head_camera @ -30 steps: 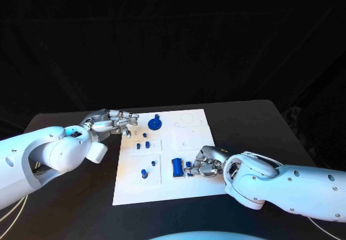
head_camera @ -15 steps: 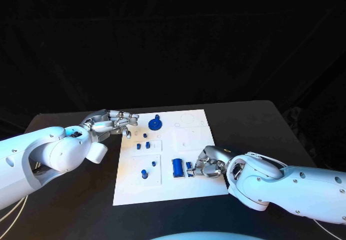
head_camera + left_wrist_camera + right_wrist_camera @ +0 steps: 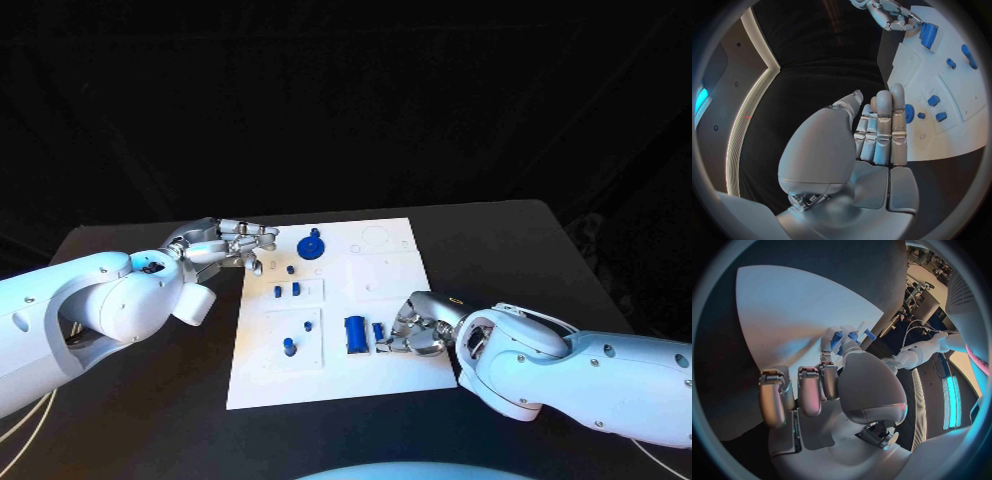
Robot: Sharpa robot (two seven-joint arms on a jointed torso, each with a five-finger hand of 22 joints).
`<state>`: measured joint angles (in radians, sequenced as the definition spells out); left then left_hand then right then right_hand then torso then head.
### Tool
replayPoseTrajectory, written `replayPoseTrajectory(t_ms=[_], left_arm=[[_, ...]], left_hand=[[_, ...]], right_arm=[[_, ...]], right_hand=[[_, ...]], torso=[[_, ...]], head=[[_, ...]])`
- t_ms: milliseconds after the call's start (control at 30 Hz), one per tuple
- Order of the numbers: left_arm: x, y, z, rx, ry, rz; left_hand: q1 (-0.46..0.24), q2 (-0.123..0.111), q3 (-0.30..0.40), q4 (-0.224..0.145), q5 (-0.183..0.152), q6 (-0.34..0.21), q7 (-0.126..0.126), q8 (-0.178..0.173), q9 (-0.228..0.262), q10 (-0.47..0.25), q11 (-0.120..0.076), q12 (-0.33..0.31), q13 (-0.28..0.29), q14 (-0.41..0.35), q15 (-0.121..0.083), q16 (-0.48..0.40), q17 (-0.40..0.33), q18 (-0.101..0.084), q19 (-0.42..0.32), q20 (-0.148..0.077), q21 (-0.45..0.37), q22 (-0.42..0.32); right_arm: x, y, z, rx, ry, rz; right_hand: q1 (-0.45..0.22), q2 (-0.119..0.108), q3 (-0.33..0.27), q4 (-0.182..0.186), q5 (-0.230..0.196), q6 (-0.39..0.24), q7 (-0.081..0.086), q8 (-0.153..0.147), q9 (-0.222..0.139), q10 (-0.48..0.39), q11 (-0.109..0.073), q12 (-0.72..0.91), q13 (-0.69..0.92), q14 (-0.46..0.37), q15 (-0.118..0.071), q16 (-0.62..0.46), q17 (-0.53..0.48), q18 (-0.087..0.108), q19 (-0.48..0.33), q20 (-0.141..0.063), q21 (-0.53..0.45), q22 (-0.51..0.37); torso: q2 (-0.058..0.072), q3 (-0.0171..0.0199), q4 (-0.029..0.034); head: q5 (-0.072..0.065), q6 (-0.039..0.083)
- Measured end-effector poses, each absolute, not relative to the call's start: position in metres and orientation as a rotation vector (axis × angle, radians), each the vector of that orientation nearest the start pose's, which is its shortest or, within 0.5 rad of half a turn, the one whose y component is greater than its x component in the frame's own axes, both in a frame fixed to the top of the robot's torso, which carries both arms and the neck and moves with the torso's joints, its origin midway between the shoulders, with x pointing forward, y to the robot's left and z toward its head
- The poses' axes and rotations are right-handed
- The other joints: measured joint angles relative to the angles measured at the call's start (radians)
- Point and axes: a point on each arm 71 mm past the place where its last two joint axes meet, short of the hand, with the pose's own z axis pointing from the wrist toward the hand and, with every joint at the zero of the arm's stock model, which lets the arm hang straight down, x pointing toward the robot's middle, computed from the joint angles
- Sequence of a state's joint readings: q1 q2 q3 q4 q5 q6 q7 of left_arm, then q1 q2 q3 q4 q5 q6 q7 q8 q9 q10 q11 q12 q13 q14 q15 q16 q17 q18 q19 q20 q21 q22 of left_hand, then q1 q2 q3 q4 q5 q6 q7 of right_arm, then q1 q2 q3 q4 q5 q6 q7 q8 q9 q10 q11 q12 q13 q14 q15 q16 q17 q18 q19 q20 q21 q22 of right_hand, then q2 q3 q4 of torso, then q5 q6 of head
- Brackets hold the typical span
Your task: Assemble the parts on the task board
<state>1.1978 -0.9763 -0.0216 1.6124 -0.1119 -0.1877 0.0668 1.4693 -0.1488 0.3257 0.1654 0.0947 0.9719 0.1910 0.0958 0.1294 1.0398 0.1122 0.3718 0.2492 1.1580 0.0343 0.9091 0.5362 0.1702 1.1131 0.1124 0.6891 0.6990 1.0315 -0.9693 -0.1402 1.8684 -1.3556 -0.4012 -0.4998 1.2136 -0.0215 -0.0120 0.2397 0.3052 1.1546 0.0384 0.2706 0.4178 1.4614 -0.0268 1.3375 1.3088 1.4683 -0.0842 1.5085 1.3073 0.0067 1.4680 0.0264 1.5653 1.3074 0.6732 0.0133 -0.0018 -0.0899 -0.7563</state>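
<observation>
The task board [image 3: 335,320] lies flat in the middle of the black worktop [image 3: 490,240]; several blue parts stand or lie on it, among them a round blue part [image 3: 310,245] near its far edge and a tall blue block [image 3: 355,334] near its front.

The right hand [image 3: 410,328] hovers over the front right area of the board; its fingers [image 3: 392,338] are closed next to a small blue part [image 3: 378,331], just beside the tall block. In the right wrist view the same small part [image 3: 837,338] sits by the fingertips, but I judge that it is not pinched.

The left hand [image 3: 228,245] hovers at the far left corner of the board; its fingers [image 3: 882,130] are straight and held together, and they hold nothing.

The step in hand seems to be the seating of this small part; to do it well, the hand should keep the part upright, bring it straight over its hole, and press down gently without pushing the tall block; the left hand may steady the board edge.
</observation>
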Motion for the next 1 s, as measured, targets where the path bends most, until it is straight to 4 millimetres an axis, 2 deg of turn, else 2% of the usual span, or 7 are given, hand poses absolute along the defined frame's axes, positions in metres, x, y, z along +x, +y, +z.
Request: replayPoseTrajectory(t_ms=[167, 467, 800, 900, 967, 1000], left_arm=[[0.467, 0.239, -0.185, -1.148, 1.770, -1.395], [0.467, 0.239, -0.185, -1.148, 1.770, -1.395], [0.467, 0.238, -0.186, -1.155, 1.772, -1.399], [0.465, 0.237, -0.189, -1.164, 1.777, -1.403], [0.465, 0.236, -0.190, -1.170, 1.778, -1.406], [0.465, 0.236, -0.191, -1.172, 1.777, -1.407]], left_hand=[[0.000, 0.000, 0.000, 0.000, 0.000, 0.000, 0.000, 0.000, 0.000, 0.000, 0.000, 0.000, 0.000, 0.000, 0.000, 0.000, 0.000, 0.000, 0.000, 0.000, 0.000, 0.000], [0.000, 0.000, 0.000, 0.000, 0.000, 0.000, 0.000, 0.000, 0.000, 0.000, 0.000, 0.000, 0.000, 0.000, 0.000, 0.000, 0.000, 0.000, 0.000, 0.000, 0.000, 0.000], [0.000, 0.000, 0.000, 0.000, 0.000, 0.000, 0.000, 0.000, 0.000, 0.000, 0.000, 0.000, 0.000, 0.000, 0.000, 0.000, 0.000, 0.000, 0.000, 0.000, 0.000, -0.001], [0.000, 0.000, 0.000, 0.000, 0.000, 0.000, 0.000, 0.000, 0.000, 0.000, 0.000, 0.000, 0.000, 0.000, 0.000, 0.000, 0.000, 0.000, 0.000, 0.000, 0.000, -0.001], [0.000, 0.000, -0.002, 0.002, 0.000, 0.000, 0.000, 0.000, 0.000, 0.000, 0.000, 0.000, 0.000, 0.000, 0.000, 0.000, 0.000, 0.000, 0.000, 0.000, 0.000, -0.001], [0.000, 0.000, -0.003, 0.003, 0.000, 0.000, 0.000, 0.000, 0.000, 0.000, 0.000, 0.000, 0.000, 0.000, 0.000, 0.000, 0.000, 0.000, 0.000, 0.000, 0.000, -0.001]], right_arm=[[0.371, -0.187, -0.267, 0.175, 2.018, 0.548], [0.372, -0.184, -0.269, 0.160, 2.018, 0.548], [0.368, -0.189, -0.264, 0.165, 1.991, 0.569], [0.372, -0.194, -0.257, 0.186, 1.957, 0.588], [0.377, -0.197, -0.251, 0.208, 1.928, 0.624], [0.380, -0.198, -0.248, 0.222, 1.915, 0.643]], right_hand=[[0.010, 0.010, -0.003, -0.003, 0.000, 0.000, 0.000, 0.000, 0.000, 0.000, 0.000, 0.000, 0.002, 0.000, 0.000, 0.000, 0.000, 0.000, 0.000, 0.000, 0.000, 0.000], [0.033, 0.009, -0.004, -0.015, -0.010, 0.000, 0.000, 0.004, 0.003, 0.004, -0.004, 0.006, 0.003, -0.004, -0.003, 0.004, 0.001, 0.000, 0.000, 0.000, 0.000, 0.000], [0.033, 0.009, -0.021, -0.009, -0.004, -0.008, 0.001, 0.004, 0.003, 0.004, -0.004, 0.006, 0.001, -0.004, -0.003, 0.004, 0.001, 0.000, 0.000, 0.000, 0.000, 0.000], [0.033, 0.009, -0.035, -0.003, 0.005, -0.023, 0.008, 0.004, 0.004, 0.004, -0.003, -0.014, 0.004, -0.004, -0.003, -0.005, 0.001, 0.000, 0.000, 0.000, 0.000, 0.000], [0.035, 0.001, -0.043, -0.004, 0.006, -0.050, 0.017, -0.008, 0.003, -0.009, 0.009, -0.048, 0.005, -0.004, -0.003, -0.027, 0.001, 0.000, 0.000, 0.000, -0.015, 0.001], [0.037, -0.001, -0.046, -0.007, 0.007, -0.066, 0.025, -0.018, 0.000, -0.031, 0.016, -0.084, 0.005, -0.002, 0.003, -0.047, 0.001, 0.000, 0.000, 0.000, -0.054, 0.001]], torso=[[0.000, 0.0000, 0.0008], [0.000, -0.0003, 0.0002], [-0.002, 0.0000, 0.0000], [-0.005, 0.0007, 0.0014], [-0.008, 0.0005, 0.0021], [-0.010, 0.0000, 0.0027]], head=[[0.000, 0.000], [0.002, -0.002], [0.002, 0.005], [0.002, 0.011], [0.002, 0.014], [0.003, 0.016]])
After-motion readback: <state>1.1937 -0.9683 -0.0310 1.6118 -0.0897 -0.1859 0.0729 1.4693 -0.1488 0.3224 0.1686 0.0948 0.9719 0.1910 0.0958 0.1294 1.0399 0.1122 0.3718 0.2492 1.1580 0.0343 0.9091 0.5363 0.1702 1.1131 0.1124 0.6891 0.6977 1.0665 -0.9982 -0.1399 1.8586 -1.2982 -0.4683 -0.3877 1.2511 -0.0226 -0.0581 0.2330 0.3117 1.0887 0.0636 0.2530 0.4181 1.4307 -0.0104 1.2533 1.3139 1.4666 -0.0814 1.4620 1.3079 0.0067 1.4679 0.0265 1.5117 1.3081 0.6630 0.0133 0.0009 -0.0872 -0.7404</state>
